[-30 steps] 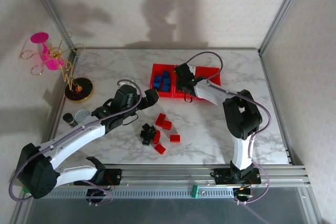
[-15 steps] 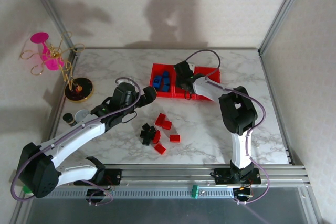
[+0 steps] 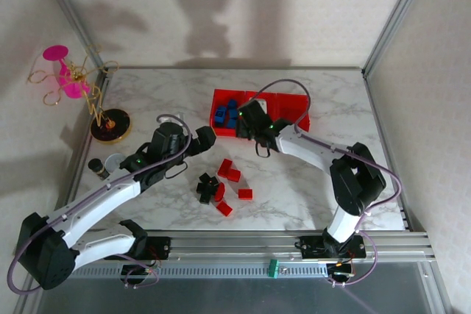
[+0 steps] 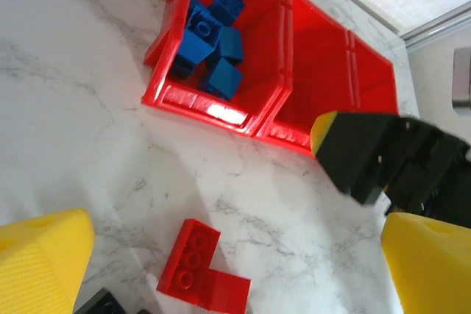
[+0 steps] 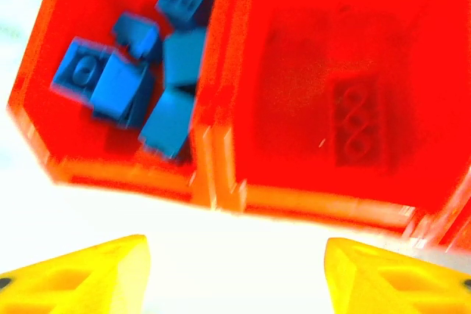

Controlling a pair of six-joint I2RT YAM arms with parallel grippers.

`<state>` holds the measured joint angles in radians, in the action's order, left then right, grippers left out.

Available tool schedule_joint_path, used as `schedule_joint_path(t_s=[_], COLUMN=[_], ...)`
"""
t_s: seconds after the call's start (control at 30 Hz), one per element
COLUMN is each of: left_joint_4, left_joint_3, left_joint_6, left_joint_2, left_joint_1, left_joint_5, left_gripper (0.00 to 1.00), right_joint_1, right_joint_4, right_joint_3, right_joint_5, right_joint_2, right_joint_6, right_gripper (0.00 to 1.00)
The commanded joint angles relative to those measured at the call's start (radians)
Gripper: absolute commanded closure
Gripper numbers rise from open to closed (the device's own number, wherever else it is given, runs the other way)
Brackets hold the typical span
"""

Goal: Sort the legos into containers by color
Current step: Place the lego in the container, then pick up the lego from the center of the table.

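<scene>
Three joined red bins (image 3: 283,104) stand at the back middle of the table. The left bin (image 4: 210,42) holds several blue bricks (image 5: 140,82). The middle bin (image 5: 324,71) holds one red brick (image 5: 357,124). Loose red bricks (image 3: 229,171) and a black cluster (image 3: 208,187) lie in front of the bins. My right gripper (image 3: 247,118) hangs open and empty at the front edge of the bins (image 5: 235,266). My left gripper (image 3: 208,136) is open above the table, empty, with red bricks (image 4: 199,266) on the table well below it.
A gold wire stand with pink discs (image 3: 70,79) on a black base (image 3: 110,126) is at the far left. A small silver tin (image 3: 114,161) and a black cylinder (image 3: 96,168) sit beside the left arm. Metal frame posts line both sides.
My right gripper has drawn back from over the middle bin to the bins' front edge, and its elbow has swung outward. The left gripper has shifted slightly.
</scene>
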<state>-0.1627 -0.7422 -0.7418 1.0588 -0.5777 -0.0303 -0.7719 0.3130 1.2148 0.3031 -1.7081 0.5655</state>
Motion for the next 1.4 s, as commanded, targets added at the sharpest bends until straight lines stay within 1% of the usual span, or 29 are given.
schedule_joint_path(t_s=[0.0, 0.17, 0.37, 0.53, 0.83, 1.0, 1.17, 1.3, 1.37], left_joint_4=[-0.044, -0.068, -0.079, -0.087, -0.086, -0.08, -0.074, -0.071, -0.071], left_joint_3=[0.033, 0.082, 0.138, 0.148, 0.144, 0.142, 0.144, 0.145, 0.144], left_joint_6=[-0.019, -0.047, -0.079, -0.09, -0.087, -0.088, -0.088, -0.088, -0.085], left_joint_2=[-0.042, -0.089, -0.142, -0.149, -0.141, -0.132, -0.129, -0.129, -0.127], left_joint_1=[0.009, 0.009, 0.009, 0.009, 0.009, 0.009, 0.009, 0.009, 0.009], left_joint_5=[-0.007, 0.01, 0.029, 0.035, 0.041, 0.032, 0.03, 0.029, 0.03], left_gripper=[0.0, 0.0, 0.0, 0.0, 0.0, 0.0, 0.0, 0.0, 0.0], right_joint_1=[-0.061, -0.142, -0.225, -0.238, -0.239, -0.24, -0.239, -0.24, -0.24], right_joint_4=[0.063, 0.034, -0.005, -0.05, -0.081, -0.077, -0.052, -0.029, -0.003], right_joint_3=[-0.054, -0.153, -0.217, -0.249, -0.249, -0.272, -0.294, -0.325, -0.326], right_joint_5=[-0.016, -0.071, -0.099, -0.112, -0.11, -0.102, -0.071, -0.065, -0.043], right_joint_2=[0.035, 0.074, 0.053, 0.029, -0.016, -0.02, 0.013, 0.046, 0.051], right_joint_6=[0.059, 0.142, 0.225, 0.264, 0.264, 0.278, 0.308, 0.322, 0.321], right_gripper=[0.34, 0.29, 0.25, 0.23, 0.22, 0.23, 0.25, 0.31, 0.35])
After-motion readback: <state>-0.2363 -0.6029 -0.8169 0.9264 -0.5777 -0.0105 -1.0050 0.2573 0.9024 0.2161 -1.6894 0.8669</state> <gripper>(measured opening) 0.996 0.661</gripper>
